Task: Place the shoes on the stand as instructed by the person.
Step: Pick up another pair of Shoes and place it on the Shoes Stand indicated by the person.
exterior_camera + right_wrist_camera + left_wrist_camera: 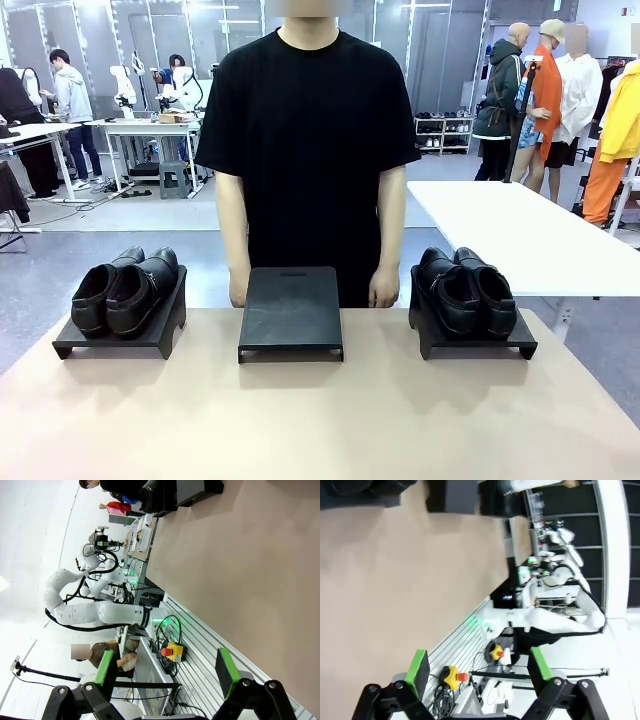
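Both grippers, left [479, 667] and right [165, 667], gape wide with nothing in them. One pair of shoes [125, 290] sits on the left stand [120, 335], another pair [468, 290] on the right stand [475, 345] (middle stand [291, 312] bare). The person [308, 150] stands behind.

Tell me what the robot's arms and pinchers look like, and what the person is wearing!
Each arm is smooth, rounded and white: the right arm has a green light at its base, and so does the left arm. The left gripper and right gripper are black with two fingers tipped by bright green pads. The person wears a plain black T-shirt with short sleeves.
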Robot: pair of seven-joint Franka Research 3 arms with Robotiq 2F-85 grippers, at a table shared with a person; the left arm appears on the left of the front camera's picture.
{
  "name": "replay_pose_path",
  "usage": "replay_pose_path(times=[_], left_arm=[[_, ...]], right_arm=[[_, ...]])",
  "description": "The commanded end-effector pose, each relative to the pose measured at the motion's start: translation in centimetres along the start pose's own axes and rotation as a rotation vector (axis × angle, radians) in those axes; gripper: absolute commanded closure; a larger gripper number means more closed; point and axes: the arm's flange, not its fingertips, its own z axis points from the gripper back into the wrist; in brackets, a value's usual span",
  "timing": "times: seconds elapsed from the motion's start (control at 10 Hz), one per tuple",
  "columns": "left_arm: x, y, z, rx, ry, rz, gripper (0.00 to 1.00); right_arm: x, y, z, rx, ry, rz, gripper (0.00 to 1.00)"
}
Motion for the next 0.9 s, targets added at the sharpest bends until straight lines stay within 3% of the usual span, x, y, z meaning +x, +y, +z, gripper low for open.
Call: replay_pose_path(times=[0.0, 0.2, 0.5, 0.6, 0.8], left_arm=[[-1.0, 3.0, 1.6, -0.174, -0.042, -0.064, 0.00], [-1.3, 5.2, 1.7, -0.195, -0.051, -0.039, 0.00], [1.3, 3.7, 1.2, -0.192, -0.056, -0.002, 0.00], [-1.7, 5.5, 1.0, -0.190, -0.063, -0.030, 0.00], [-1.7, 5.5, 1.0, -0.190, -0.063, -0.030, 0.00]], right_arm=[[-0.2, 0.4, 0.0, 0.007, -0.003, 0.007, 0.00], [-0.2, 0.4, 0.0, 0.007, -0.003, 0.007, 0.00], [-0.2, 0.4, 0.0, 0.007, -0.003, 0.007, 0.00], [-0.2, 0.4, 0.0, 0.007, -0.003, 0.007, 0.00], [-0.2, 0.4, 0.0, 0.007, -0.003, 0.007, 0.00]])
